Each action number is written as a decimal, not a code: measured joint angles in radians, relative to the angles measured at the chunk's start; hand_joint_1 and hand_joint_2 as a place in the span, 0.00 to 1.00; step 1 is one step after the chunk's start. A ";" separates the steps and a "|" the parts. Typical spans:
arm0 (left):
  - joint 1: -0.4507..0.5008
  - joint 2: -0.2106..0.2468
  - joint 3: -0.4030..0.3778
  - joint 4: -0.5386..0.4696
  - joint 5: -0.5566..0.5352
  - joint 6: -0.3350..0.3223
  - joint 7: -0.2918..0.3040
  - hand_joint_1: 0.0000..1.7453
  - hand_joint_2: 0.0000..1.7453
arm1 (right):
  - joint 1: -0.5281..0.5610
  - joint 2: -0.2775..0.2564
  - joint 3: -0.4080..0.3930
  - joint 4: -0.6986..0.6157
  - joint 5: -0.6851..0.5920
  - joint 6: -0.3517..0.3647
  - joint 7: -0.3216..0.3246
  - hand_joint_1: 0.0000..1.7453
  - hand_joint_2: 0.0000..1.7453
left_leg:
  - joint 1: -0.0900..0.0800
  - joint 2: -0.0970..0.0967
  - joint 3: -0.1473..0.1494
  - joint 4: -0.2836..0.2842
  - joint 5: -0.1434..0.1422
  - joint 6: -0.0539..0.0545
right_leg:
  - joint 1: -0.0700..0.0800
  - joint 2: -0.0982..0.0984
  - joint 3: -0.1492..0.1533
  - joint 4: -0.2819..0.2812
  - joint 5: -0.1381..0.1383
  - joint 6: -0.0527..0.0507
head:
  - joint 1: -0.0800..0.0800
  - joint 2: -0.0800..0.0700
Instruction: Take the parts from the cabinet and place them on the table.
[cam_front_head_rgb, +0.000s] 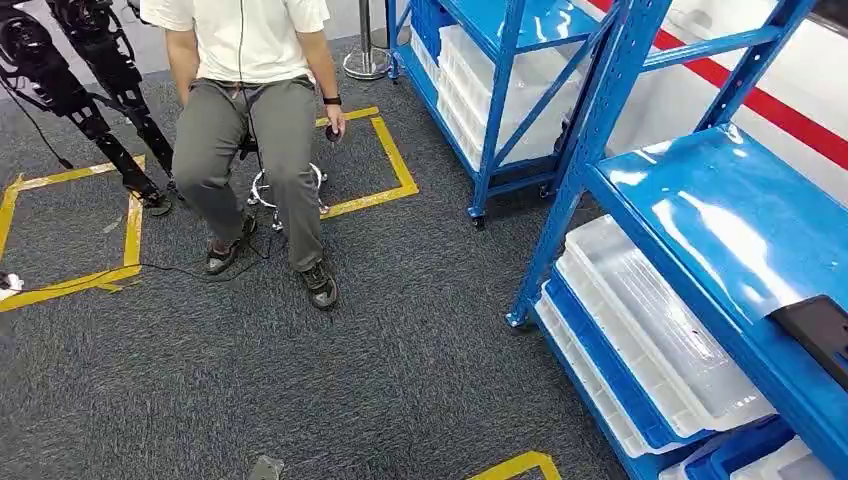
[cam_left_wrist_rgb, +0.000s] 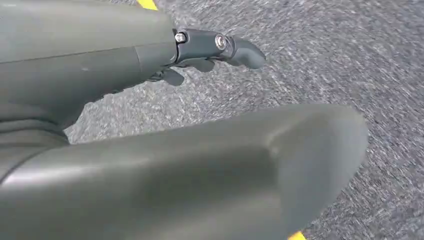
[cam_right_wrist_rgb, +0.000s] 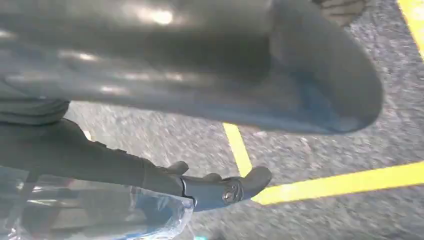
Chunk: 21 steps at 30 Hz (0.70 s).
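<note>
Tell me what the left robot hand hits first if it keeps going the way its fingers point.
Probably the grey carpet: beyond the left robot hand nothing else lies in line, though depth is unclear.

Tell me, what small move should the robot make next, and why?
Probably turn away from the blue metal shelving rack, searching for the table. The right hand seems to hold a clear crinkled plastic bag above the grey carpet, so a part looks already taken; the head view faces shelves and a seated person.
</note>
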 joint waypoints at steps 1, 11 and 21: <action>0.003 0.000 0.000 0.000 0.000 0.000 0.003 0.00 0.00 | -0.004 0.002 -0.001 0.000 -0.002 0.000 0.000 0.00 0.00 | -0.002 0.020 0.000 0.000 0.000 0.001 | -0.003 -0.026 -0.040 0.081 -0.039 -0.005 | 0.005 0.000; 0.002 -0.001 0.000 0.000 -0.008 -0.001 0.023 0.00 0.00 | -0.007 0.000 -0.013 0.000 -0.002 0.002 0.003 0.00 0.00 | -0.011 0.151 0.014 0.007 -0.020 -0.035 | -0.015 -0.119 0.069 -0.065 0.008 0.019 | -0.001 0.000; 0.005 -0.005 0.000 0.011 0.022 -0.142 0.266 0.00 0.00 | -0.005 -0.002 -0.015 0.000 0.013 0.021 0.008 0.00 0.00 | 0.007 0.027 -0.112 0.265 -0.120 -0.048 | -0.008 0.011 0.066 -0.069 0.021 -0.029 | -0.006 0.000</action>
